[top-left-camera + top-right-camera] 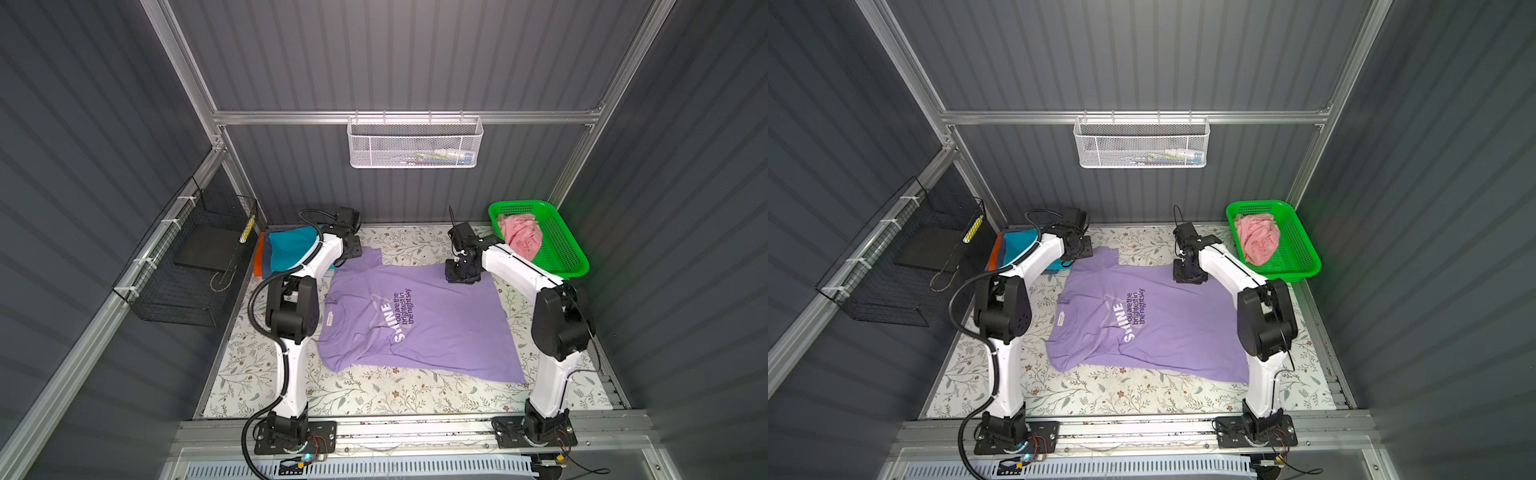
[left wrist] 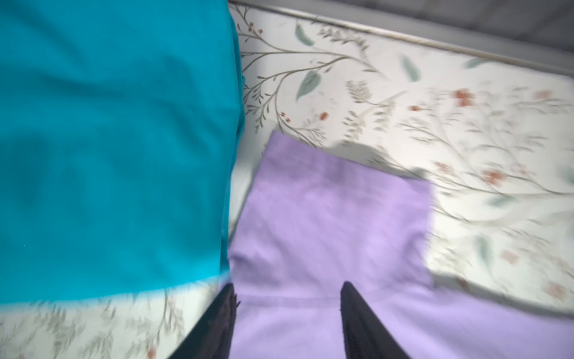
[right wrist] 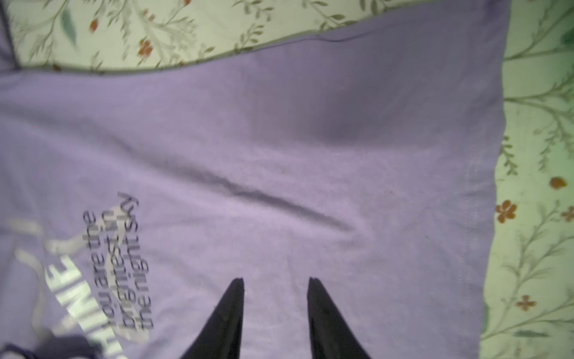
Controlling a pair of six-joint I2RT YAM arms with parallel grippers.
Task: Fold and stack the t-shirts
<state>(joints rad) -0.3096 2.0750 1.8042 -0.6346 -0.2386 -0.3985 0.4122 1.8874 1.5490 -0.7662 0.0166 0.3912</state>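
Shirts first: the lavender tee (image 1: 415, 328) with the white SHINE print lies spread out face up in the middle of the floral table (image 1: 374, 395). Its collar points toward the left arm's side and its hem toward the right arm's, with a few wrinkles near the print. The teal shirt (image 1: 289, 245) sits folded at the far left corner on top of an orange shirt (image 1: 258, 262) whose edge peeks out, and the tee's far sleeve (image 2: 335, 211) ends just beside that pile. The pink shirt (image 1: 521, 239) is bunched up in the green basket (image 1: 569, 257) at the far right corner, well apart from the tee. The left gripper (image 2: 289, 295) is low over that far sleeve. Its fingers (image 2: 223, 317) are clearly apart with lavender cloth showing between them, and nothing looks pinched, though the wrist view is a bit blurry. The right gripper (image 3: 275, 286) hangs over the tee's far edge near the hem — its fingers (image 3: 323, 310) also stand apart with a smaller gap, flat cloth visible between the tips, not clamped on anything.
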